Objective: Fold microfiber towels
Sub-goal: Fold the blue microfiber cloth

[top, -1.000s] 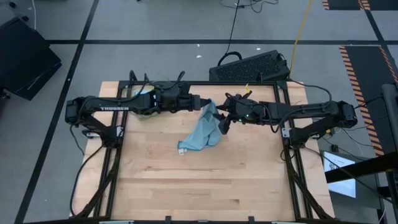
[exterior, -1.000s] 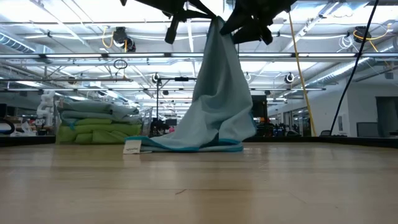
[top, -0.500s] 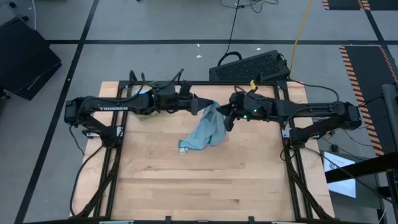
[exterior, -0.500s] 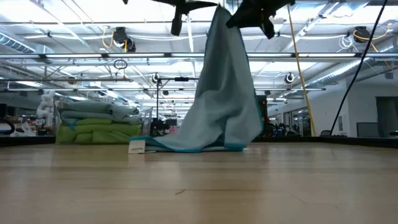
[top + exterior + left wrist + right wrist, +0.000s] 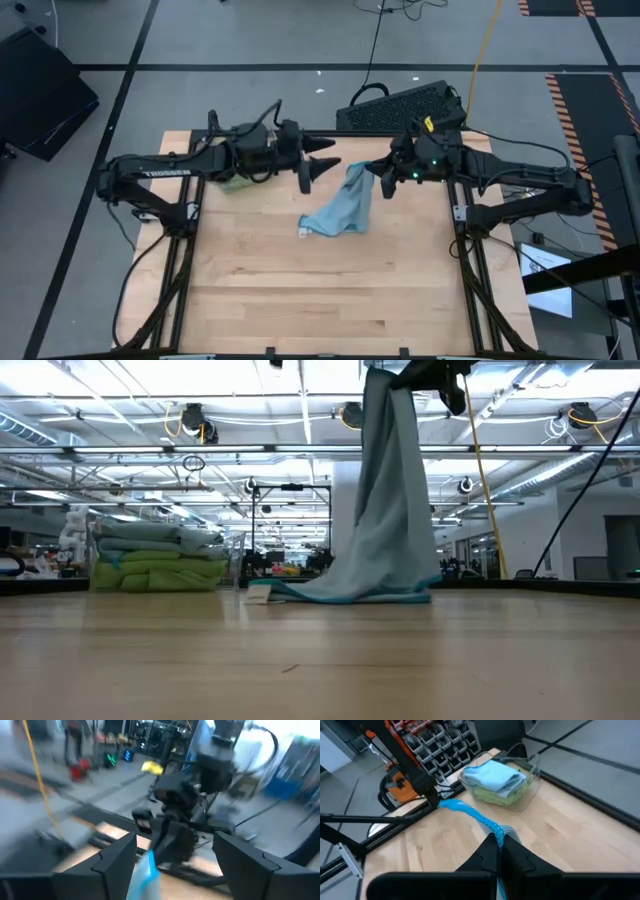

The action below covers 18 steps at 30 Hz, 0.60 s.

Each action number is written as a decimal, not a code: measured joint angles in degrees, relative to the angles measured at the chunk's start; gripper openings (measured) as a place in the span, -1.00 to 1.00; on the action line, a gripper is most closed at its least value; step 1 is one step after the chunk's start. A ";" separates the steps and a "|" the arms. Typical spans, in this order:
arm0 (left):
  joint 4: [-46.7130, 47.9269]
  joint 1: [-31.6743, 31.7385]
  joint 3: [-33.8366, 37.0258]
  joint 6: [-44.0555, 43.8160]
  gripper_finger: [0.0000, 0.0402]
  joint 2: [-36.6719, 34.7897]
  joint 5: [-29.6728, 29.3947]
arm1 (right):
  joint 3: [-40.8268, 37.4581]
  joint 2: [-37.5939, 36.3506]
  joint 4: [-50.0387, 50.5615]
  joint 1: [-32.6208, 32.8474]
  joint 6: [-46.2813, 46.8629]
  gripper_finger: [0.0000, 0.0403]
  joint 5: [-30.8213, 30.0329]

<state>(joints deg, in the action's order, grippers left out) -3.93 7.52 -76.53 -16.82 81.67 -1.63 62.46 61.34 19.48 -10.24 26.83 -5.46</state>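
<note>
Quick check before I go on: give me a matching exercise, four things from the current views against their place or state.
Things:
1. light blue microfiber towel
2. left gripper
3. right gripper
4. clear plastic bin

Places or states:
A. open, holding nothing
B. holds folded blue and green cloths at the table's edge
C. hangs from one corner, lower end on the wooden table
D. shut on a towel corner

Pairs: 1-C, 2-A, 3-D, 4-B

My workbench is a pale wooden table (image 5: 300, 290). A light blue towel (image 5: 335, 215) trails on it near the middle. A clear bin (image 5: 512, 787) of folded towels (image 5: 155, 555) sits at its far left corner.
</note>
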 joint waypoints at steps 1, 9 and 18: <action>1.50 -0.82 -1.90 5.12 0.33 0.80 -2.03 | 0.00 0.02 0.13 -0.36 0.21 -1.00 0.96; 14.64 -2.04 -12.99 24.91 0.34 10.54 -5.25 | -0.02 0.07 -0.48 -2.15 0.59 -1.00 2.83; 18.28 -1.33 -20.29 30.44 0.18 19.45 -8.46 | -0.02 0.07 -1.18 -3.23 0.57 -1.00 2.82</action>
<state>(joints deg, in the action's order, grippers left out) 14.35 6.19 -96.83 13.62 101.11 -10.09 62.43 61.41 18.30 -13.47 27.40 -2.64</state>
